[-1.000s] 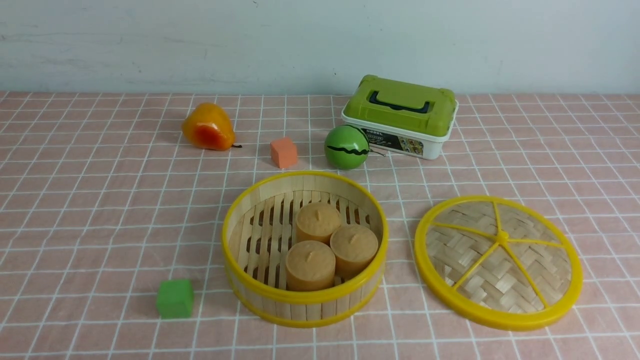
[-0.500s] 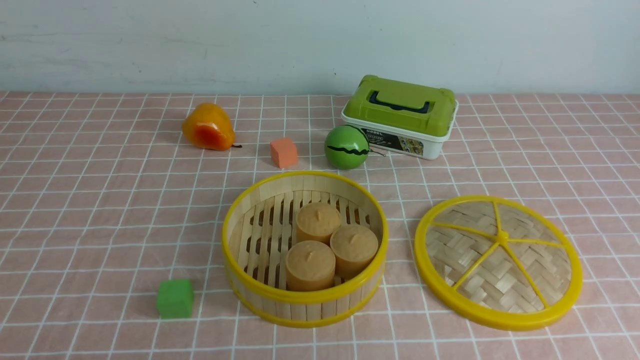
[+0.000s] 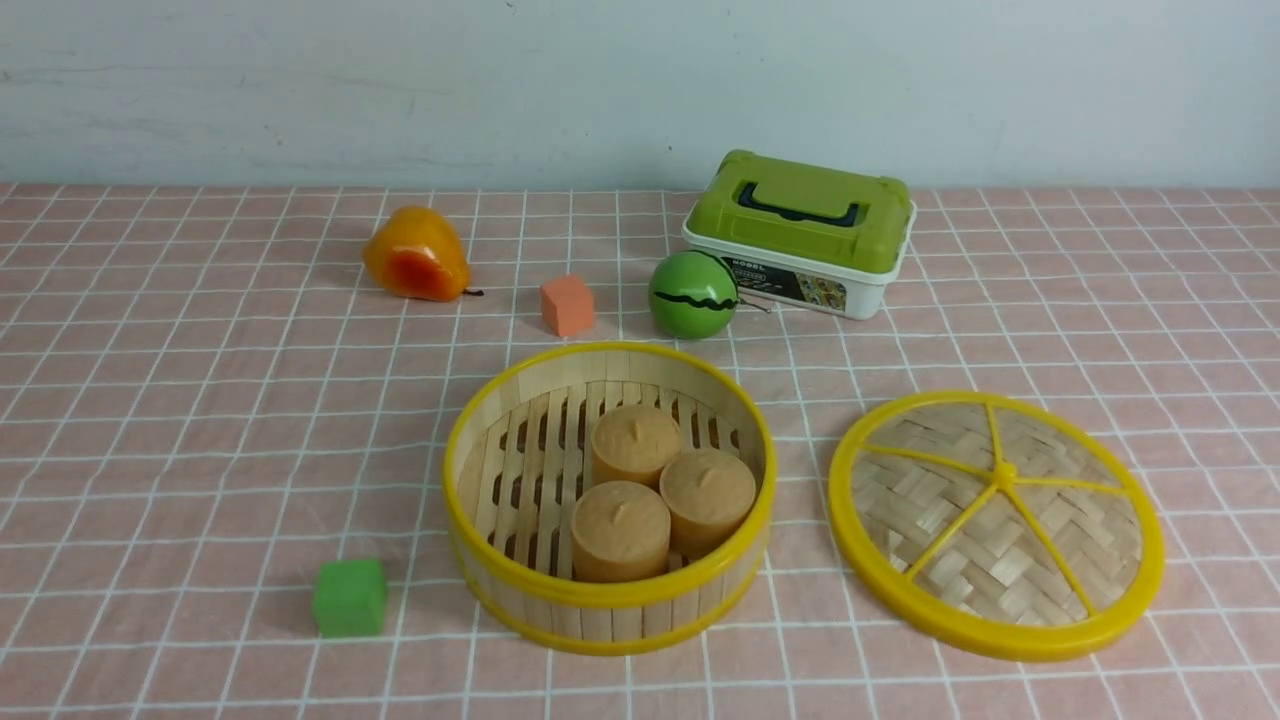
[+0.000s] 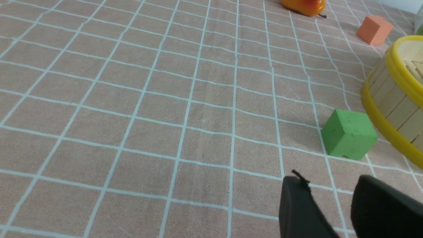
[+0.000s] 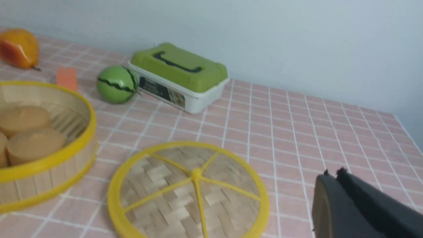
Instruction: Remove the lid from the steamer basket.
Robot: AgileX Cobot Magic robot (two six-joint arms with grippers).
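Note:
The steamer basket [image 3: 610, 622] stands uncovered at the table's front centre, with three tan cakes [image 3: 660, 490] inside it. Flat on the cloth to its right lies the lid [image 3: 995, 525], woven bamboo with a yellow rim and spokes, apart from the basket. Neither gripper shows in the front view. In the right wrist view my right gripper [image 5: 333, 174] is shut and empty, off to the side of the lid [image 5: 188, 191], with the basket [image 5: 39, 180] beyond. My left gripper [image 4: 330, 185] is open with nothing in it, near the green cube [image 4: 348, 137] and the basket wall [image 4: 393, 99].
A green cube [image 3: 350, 597] sits front left of the basket. Behind the basket are an orange cube [image 3: 567, 305], a green striped ball [image 3: 693, 294], an orange pear [image 3: 415, 254] and a white box with a green lid [image 3: 800, 232]. The wall is close behind them.

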